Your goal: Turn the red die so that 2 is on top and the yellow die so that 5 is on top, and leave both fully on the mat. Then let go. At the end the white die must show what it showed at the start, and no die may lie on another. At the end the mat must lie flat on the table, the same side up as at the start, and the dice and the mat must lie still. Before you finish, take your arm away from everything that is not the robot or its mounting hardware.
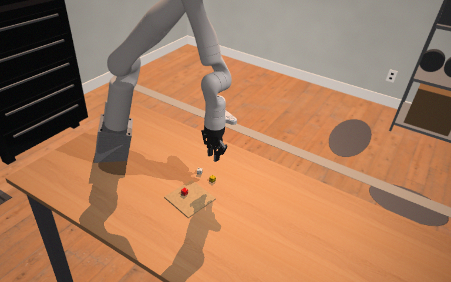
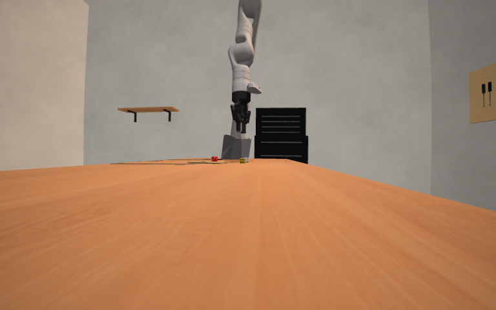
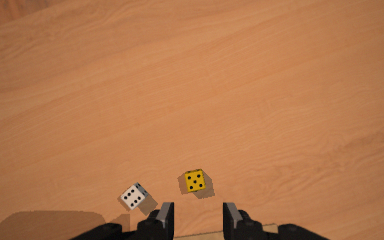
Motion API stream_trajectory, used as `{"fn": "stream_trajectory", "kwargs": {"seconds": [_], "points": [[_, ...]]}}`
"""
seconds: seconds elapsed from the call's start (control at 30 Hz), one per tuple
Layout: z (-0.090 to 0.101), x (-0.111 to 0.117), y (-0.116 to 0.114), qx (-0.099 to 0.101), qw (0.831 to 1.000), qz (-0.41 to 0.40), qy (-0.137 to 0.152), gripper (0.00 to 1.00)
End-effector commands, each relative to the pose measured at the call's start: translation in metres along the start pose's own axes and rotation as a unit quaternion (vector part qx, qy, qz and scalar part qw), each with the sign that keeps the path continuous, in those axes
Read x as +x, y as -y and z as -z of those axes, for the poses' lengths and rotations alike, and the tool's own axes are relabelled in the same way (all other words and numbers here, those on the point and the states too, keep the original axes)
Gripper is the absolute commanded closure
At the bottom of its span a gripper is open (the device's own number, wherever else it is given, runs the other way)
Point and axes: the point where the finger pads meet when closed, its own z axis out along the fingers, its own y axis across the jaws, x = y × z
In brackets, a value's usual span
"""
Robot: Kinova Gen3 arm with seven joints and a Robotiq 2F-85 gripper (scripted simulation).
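Black two-finger gripper points downward above the tabletop, its fingers parted partway, with nothing held between them. The grey, jointed robot arm carries the gripper and rises from a grey block-shaped pedestal. Below the fingers, and apart from them, two dice rest on the wood-grain table. The yellow cubic die shows 5 on top and lies wholly off the mat. The white cubic die lies near the yellow die, also off the mat, and shows 6 on top. The red cubic die rests on the thin, square, tan mat, near the middle of one edge; its top value is too small to read. The mat lies flat. The three dice stand apart from one another.
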Motion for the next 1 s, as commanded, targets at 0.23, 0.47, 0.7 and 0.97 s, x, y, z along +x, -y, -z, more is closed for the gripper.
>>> {"fn": "stream_trajectory", "kwargs": {"seconds": [0.23,0.47,0.7,0.97], "points": [[0.002,0.013,0.003,-0.002,1.000,0.014,0.007,0.65],[0.002,0.013,0.003,-0.002,1.000,0.014,0.007,0.00],[0.002,0.013,0.003,-0.002,1.000,0.014,0.007,0.00],[-0.024,0.008,0.002,-0.002,0.998,0.068,0.009,0.00]]}}
